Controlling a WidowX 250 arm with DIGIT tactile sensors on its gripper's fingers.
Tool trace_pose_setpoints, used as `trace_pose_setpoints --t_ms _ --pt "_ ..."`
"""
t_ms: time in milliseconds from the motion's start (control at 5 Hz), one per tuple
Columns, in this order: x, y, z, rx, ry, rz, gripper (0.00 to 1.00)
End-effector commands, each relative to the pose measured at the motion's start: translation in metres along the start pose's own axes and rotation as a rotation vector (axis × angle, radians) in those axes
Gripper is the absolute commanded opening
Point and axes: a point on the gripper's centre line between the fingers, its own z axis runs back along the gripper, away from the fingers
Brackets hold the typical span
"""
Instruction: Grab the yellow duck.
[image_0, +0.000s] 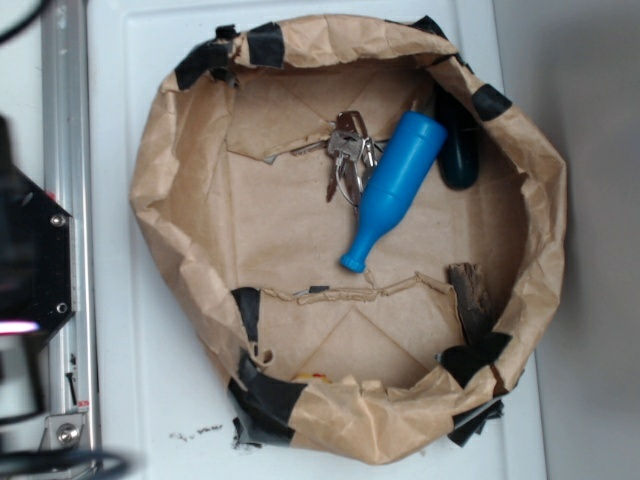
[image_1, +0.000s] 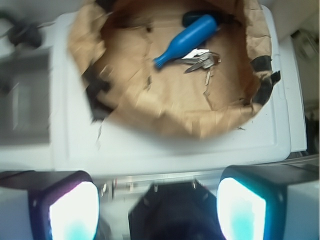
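My gripper (image_1: 159, 200) is spread wide and empty, back off the paper bowl (image_0: 545, 200), and the duck (image_0: 313, 378) is only a yellow peek tucked under the bowl's near wall, so I must reach ahead and down inside.

The bag (image_0: 200, 200) is creased matt brown paper patched with black tape (image_0: 265, 45). The bottle (image_0: 395, 185) looks like smooth blue plastic, the keys (image_0: 348, 150) like shiny metal. The table (image_0: 130, 390) is smooth and white.
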Motion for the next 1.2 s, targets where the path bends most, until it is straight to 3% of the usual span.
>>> trace_pose_setpoints --t_ms 0,200,400,600,1000 --pt "0.072 0.018 -0.038 -0.106 0.058 0.458 1.0" --pt "0.072 0.016 -0.061 -0.117 0.151 0.659 1.0" --pt "0.07 -0.003 -0.085 -0.169 0.333 0.817 1.0" --pt "0.055 -0.021 -0.105 -0.238 0.47 0.836 1.0" --pt "0.055 -0.021 -0.105 -0.238 0.47 0.836 1.0"
